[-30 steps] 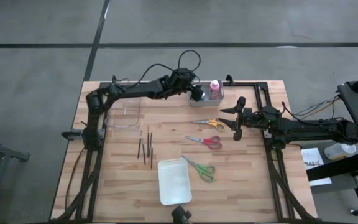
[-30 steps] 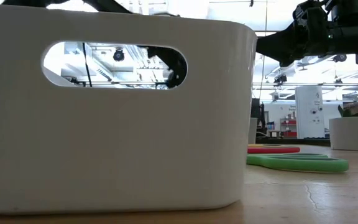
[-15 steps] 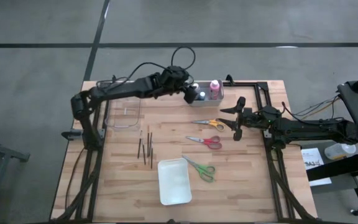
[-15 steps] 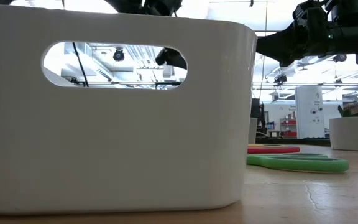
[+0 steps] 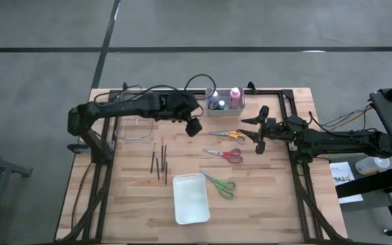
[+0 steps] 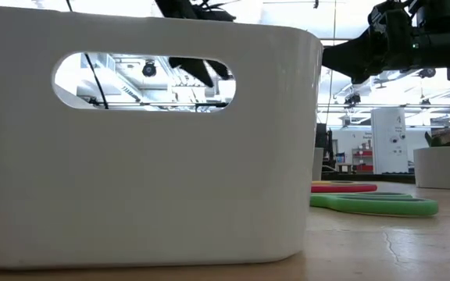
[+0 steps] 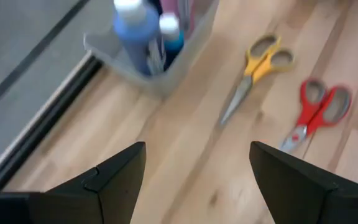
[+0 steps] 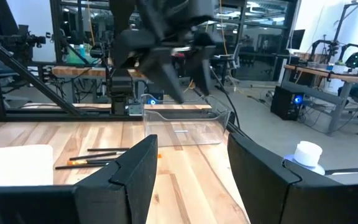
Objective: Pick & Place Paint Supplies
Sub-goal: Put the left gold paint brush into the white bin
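Hovering with fingers spread and empty, the left gripper (image 5: pixel 194 126) has the grey bin (image 7: pixel 185 53) of bottles (image 7: pixel 132 30) and the orange scissors (image 7: pixel 253 67) just ahead of its fingertips. The right gripper (image 5: pixel 259 129) hangs released, beside the orange scissors (image 5: pixel 224 154).

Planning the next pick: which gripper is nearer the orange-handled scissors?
Right. The right gripper hangs just beside the orange-handled scissors; the left gripper is farther off on their other side.
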Tool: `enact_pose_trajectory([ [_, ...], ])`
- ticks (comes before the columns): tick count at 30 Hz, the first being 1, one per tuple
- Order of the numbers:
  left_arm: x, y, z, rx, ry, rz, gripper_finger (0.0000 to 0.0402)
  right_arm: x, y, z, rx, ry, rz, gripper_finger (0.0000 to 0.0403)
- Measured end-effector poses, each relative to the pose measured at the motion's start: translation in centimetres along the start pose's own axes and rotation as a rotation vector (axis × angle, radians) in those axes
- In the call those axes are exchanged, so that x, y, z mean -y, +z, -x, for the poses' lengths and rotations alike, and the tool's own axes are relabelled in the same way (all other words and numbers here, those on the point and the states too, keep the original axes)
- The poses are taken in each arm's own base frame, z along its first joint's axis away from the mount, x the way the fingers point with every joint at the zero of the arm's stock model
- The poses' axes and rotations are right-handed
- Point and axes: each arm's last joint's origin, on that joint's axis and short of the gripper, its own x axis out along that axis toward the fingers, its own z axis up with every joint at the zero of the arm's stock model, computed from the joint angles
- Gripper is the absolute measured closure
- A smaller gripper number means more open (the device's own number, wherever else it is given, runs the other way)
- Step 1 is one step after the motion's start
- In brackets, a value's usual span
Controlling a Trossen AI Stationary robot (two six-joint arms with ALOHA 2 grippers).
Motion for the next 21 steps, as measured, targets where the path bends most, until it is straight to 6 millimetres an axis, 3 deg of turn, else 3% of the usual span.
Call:
enact_pose_trajectory([
  [10,1.1,-4.6,1.4,-0.167,0.093,0.25,0.0103,0.0,0.0,0.0,0.0,0.001,0.0,0.0209],
  [21,1.4,-11.9,0.5,-0.24,0.164,0.57,0.0103,0.0,0.0,0.0,-0.001,0.0,0.0,0.0209],
])
